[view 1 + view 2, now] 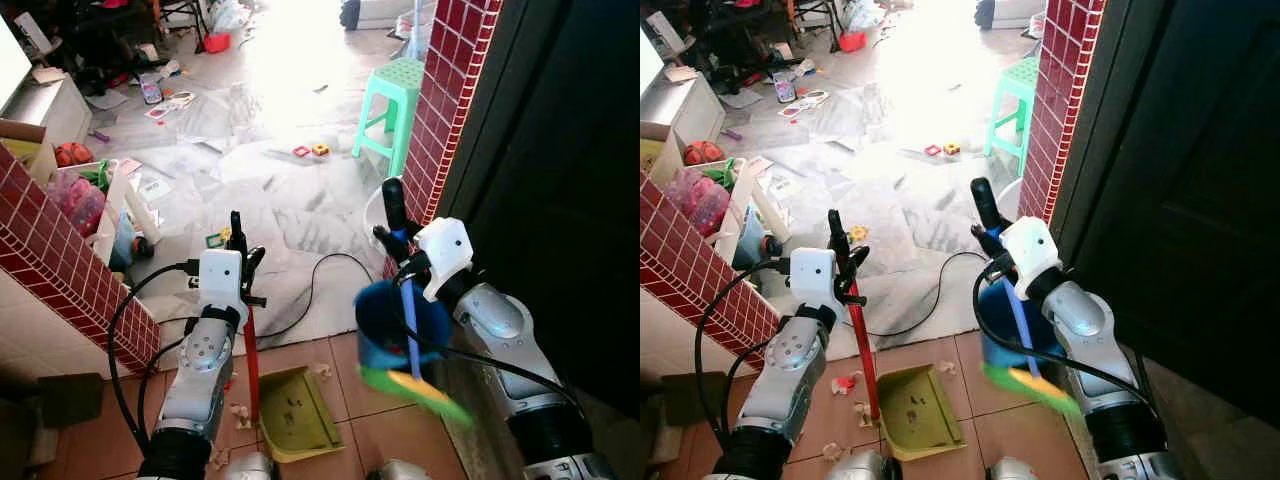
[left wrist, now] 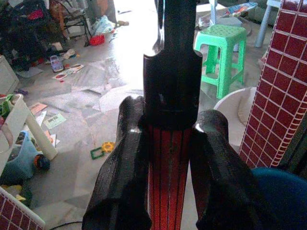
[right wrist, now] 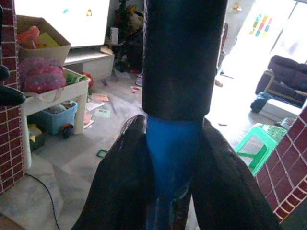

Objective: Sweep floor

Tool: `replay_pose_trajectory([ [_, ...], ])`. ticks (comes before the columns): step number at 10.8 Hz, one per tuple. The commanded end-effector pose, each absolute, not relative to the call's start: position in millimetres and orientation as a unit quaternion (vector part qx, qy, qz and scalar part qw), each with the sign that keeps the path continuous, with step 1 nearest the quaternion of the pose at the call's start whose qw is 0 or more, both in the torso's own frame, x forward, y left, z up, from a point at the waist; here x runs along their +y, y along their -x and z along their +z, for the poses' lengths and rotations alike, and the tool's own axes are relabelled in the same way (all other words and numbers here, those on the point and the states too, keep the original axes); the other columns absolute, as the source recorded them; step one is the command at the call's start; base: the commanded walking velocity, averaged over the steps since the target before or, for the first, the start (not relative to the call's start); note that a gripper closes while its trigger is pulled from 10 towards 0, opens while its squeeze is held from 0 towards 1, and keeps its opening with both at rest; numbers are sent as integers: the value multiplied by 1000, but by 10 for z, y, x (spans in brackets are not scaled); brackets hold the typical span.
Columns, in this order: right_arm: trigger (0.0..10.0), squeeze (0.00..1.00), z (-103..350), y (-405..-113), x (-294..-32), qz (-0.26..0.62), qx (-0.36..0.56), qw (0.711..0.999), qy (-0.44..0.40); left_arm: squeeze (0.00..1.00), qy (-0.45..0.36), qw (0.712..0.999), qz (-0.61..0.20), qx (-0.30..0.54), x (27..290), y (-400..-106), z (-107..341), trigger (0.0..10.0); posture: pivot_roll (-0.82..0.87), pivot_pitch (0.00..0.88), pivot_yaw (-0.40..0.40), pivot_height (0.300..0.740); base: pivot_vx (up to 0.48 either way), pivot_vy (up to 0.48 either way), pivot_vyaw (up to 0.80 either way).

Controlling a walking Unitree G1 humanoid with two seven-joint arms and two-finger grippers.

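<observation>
Left gripper (image 2: 170,158): clamped around the red ribbed handle (image 2: 168,182) of a dustpan, its two black fingers (image 2: 122,172) pressed against either side of the shaft just below the black end grip.
Right gripper (image 3: 173,167): closed on the blue broom handle (image 3: 172,153), black fingers flanking the shaft under its black top grip.
Dustpan (image 1: 293,412): yellow-green pan resting flat on the terracotta tiles directly in front of the robot, its red stem (image 1: 251,365) rising near upright into the left gripper.
Broom (image 1: 405,330): held on the robot's right, blue body with a green-and-yellow bristle edge (image 1: 415,390), blurred, raised above the tiles beside the dark door (image 1: 560,180).
Debris: small white paper scraps (image 1: 238,412) lie on the tiles just left of the pan; one red-and-white scrap (image 1: 845,382) sits further left.
Floor beyond: grey marble (image 1: 290,200) strewn with toys and papers, a black cable (image 1: 320,290) looping across it near the tile edge.
Surroundings: red brick pillar (image 1: 455,80) to the right with a mint-green plastic stool (image 1: 392,110) beside it; a low red brick wall (image 1: 60,270) to the left, next to a white shelf (image 1: 110,205) crowded with toys.
</observation>
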State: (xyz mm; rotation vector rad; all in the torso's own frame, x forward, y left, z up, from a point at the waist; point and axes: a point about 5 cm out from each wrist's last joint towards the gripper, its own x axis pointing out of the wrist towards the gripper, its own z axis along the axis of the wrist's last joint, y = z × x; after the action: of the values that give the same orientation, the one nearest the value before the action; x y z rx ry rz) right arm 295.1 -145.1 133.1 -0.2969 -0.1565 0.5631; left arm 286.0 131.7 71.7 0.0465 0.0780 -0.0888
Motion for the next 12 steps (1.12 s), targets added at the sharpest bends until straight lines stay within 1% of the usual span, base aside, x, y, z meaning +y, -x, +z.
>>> replay_pose_trajectory([
  [1, 10000, 0, 1585, -2975, -1409, 274, -137, 940, 149, 0, -30, 999, -43, 11, 1317, -2918, 854, 10000, -108, 0, 73, 740, 0, 0, 0],
  [3, 10000, 0, 1468, -2931, -1343, 302, -88, 946, 74, 0, -25, 999, -39, 23, 1330, -2899, 815, 10000, -110, 0, 70, 740, 0, 0, 0],
  [4, 10000, 0, 1443, -2905, -1275, 322, -70, 944, 37, 0, -21, 999, -38, 26, 1338, -2897, 812, 10000, -110, 0, 70, 740, 0, 0, 0],
  [6, 10000, 0, 1488, -2900, -1204, 323, -77, 943, 18, 0, -6, 999, -36, 30, 1348, -2889, 815, 10000, -105, 0, 69, 740, 0, 0, 0],
  [8, 10000, 0, 1539, -2913, -1211, 292, -100, 950, 38, 0, -12, 999, -25, 20, 1394, -2871, 858, 10000, -99, 0, 71, 740, 0, 0, 0],
  [10, 10000, 0, 1530, -2878, -1236, 267, -100, 958, 25, 0, -3, 1000, -22, 14, 1424, -2830, 901, 10000, -87, 0, 78, 740, 0, 0, 0],
  [12, 10000, 0, 1509, -2870, -1186, 256, -88, 963, -13, 0, -1, 999, -25, 22, 1429, -2786, 896, 10000, -76, 0, 85, 740, 0, 307, 0],
])
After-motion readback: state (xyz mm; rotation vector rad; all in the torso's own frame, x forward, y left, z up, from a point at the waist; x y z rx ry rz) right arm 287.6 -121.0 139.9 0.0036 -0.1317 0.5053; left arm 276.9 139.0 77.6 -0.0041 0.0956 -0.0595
